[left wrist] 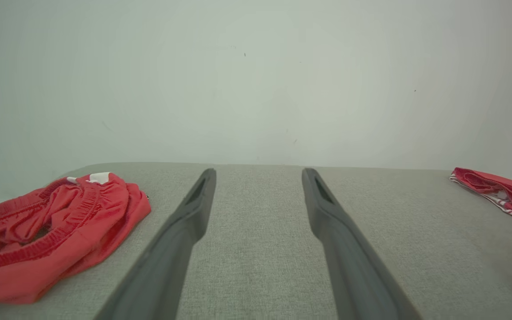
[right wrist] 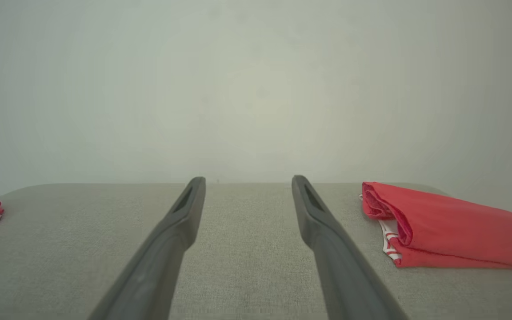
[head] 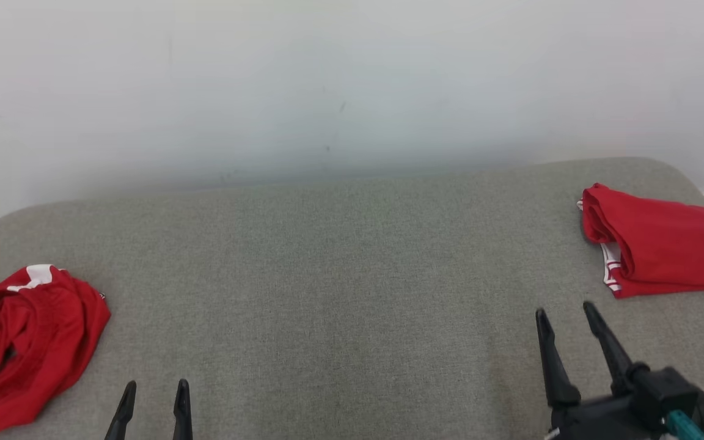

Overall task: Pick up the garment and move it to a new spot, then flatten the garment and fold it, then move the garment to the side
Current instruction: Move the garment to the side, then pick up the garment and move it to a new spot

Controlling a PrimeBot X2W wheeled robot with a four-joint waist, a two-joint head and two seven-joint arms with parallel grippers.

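A crumpled red garment (head: 22,342) with a white tag lies at the left end of the grey padded surface (head: 340,275); the left wrist view has it (left wrist: 47,231) to the left of my fingers. My left gripper (head: 155,386) is open near the front edge, just right of that garment and apart from it. A folded red garment (head: 663,244) with white trim rests at the far right, also seen from the right wrist (right wrist: 447,226). My right gripper (head: 564,310) is open, empty, a little in front of and left of the folded one.
A pale wall (head: 327,79) rises right behind the padded surface. The surface's rounded corners sit at the back left and back right. Bare grey fabric stretches between the two garments.
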